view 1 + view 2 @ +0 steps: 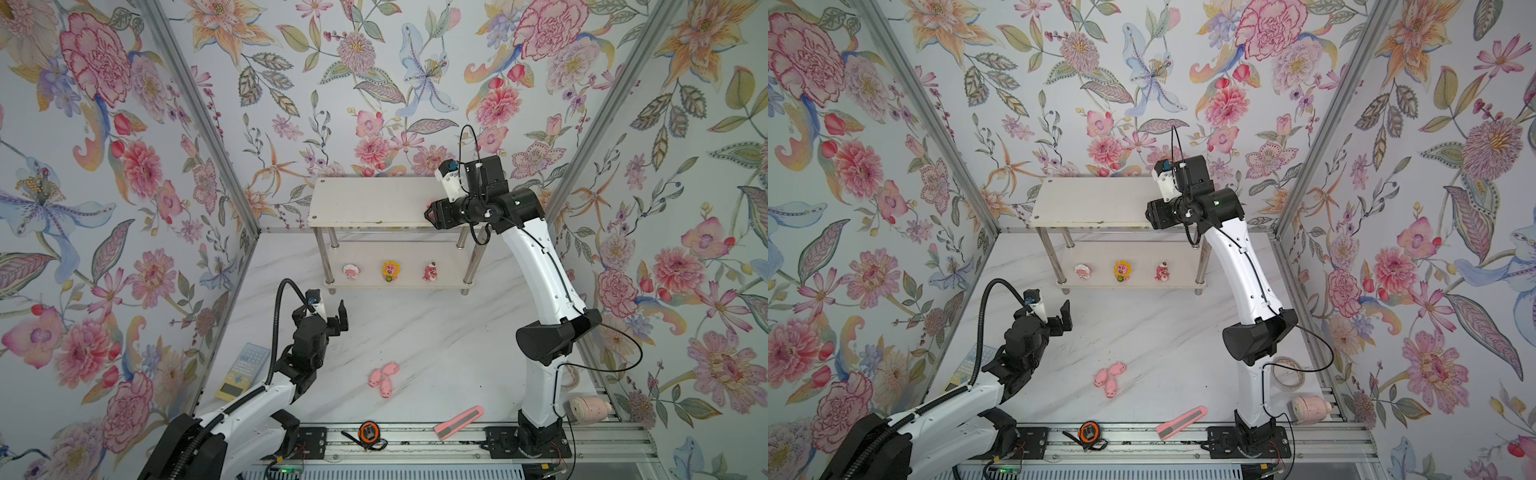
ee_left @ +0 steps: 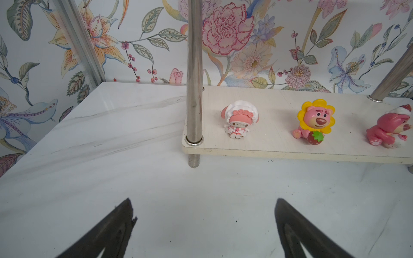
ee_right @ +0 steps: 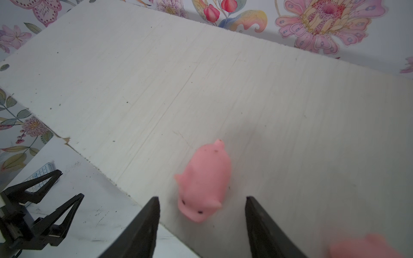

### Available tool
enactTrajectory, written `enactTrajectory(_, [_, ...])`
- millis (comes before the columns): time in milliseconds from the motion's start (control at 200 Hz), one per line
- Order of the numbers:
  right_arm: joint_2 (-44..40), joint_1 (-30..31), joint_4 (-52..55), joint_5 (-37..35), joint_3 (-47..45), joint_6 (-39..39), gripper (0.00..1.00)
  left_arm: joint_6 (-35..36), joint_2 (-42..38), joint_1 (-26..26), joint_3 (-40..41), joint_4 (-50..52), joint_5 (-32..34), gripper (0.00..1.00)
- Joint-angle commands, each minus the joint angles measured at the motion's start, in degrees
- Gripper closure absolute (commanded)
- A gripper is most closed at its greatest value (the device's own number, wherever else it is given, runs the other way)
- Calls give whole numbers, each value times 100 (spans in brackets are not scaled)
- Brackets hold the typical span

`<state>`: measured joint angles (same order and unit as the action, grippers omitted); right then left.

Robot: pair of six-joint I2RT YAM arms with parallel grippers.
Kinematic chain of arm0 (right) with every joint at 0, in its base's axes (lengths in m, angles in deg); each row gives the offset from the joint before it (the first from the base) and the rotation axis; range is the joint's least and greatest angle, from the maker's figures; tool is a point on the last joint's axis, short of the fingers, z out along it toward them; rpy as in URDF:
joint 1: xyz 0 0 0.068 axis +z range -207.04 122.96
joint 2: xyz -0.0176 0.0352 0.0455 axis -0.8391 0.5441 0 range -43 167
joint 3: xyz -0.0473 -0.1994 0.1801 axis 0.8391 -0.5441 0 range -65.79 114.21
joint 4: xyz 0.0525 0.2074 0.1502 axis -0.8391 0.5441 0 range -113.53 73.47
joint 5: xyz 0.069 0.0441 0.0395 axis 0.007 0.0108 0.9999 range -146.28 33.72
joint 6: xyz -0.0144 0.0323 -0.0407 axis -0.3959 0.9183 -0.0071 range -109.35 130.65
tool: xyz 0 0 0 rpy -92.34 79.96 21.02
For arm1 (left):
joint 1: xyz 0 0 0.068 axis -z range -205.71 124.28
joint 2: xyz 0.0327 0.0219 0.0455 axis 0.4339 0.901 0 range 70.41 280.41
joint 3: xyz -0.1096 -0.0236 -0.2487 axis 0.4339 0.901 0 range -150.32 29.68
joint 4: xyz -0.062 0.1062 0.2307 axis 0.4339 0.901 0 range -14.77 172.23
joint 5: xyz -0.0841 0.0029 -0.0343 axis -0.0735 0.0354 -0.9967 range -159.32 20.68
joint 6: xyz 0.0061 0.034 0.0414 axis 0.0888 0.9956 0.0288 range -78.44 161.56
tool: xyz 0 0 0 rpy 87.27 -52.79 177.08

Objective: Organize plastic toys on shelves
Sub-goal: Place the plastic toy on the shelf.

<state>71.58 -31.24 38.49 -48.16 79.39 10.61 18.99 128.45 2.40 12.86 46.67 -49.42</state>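
The shelves (image 1: 374, 203) stand at the back of the table, a white two-tier rack on chrome legs. Three character figurines sit in a row on the lower board: whitish (image 2: 240, 121), yellow-flowered (image 2: 315, 121) and red-pink (image 2: 390, 129). My right gripper (image 3: 202, 197) hovers open over the top board's right end. A pink pig (image 3: 204, 181) lies on that board between its fingertips, with a gap on each side. A second, blurred pig (image 3: 366, 248) lies nearby. Three pigs (image 1: 383, 379) lie bunched on the table. My left gripper (image 2: 203, 201) is open and empty, low in front of the rack's left leg.
A keypad device (image 1: 243, 370) lies at the table's left edge by my left arm. Along the front rail lie an orange-black tape measure (image 1: 369, 432) and a pink-and-grey bar (image 1: 459, 422). A pink round object (image 1: 590, 409) and a tape roll (image 1: 1287, 372) sit by the right arm's base.
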Motion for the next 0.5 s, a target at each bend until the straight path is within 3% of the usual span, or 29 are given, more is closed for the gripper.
enactTrajectory(0, [-521, -40, 78, -210, 90, -43, 36, -55, 86, -65, -164, -25, 21, 1])
enactTrajectory(175, [-869, -108, 48, -497, -96, -106, 35, -81, 118, -57, -156, -75, -20, 1])
enactTrajectory(390, [-1143, -280, -329, -1394, -782, -139, 33, -72, 31, -65, -107, -30, 7, 1])
enactTrajectory(490, [-1198, -470, -480, -1287, -1065, -33, 32, -63, -4, -61, -76, -19, 39, 1])
